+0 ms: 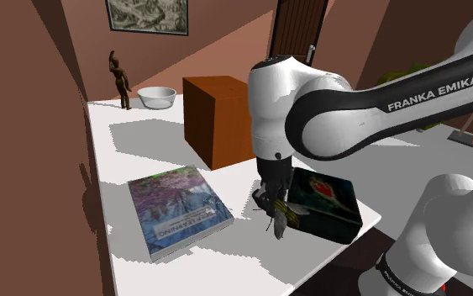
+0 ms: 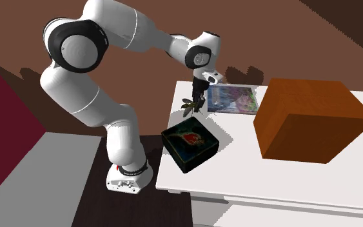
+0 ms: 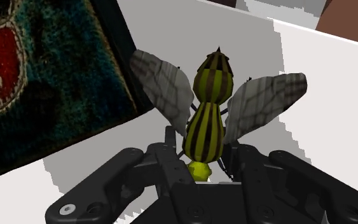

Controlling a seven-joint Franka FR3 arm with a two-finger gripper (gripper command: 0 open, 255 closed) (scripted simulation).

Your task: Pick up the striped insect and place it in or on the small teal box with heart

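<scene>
Grasping seems done, we judge: our end effector (image 3: 203, 156) is clamped on the striped insect (image 3: 210, 95) over the bench (image 1: 142, 143), just left of the teal box with heart (image 1: 328, 198) in the shoulder view, so only the placing is left.

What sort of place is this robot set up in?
Probably a room in a house: a brown wall with a framed picture, a brown door, and a white table bearing a figurine and a bowl.
</scene>
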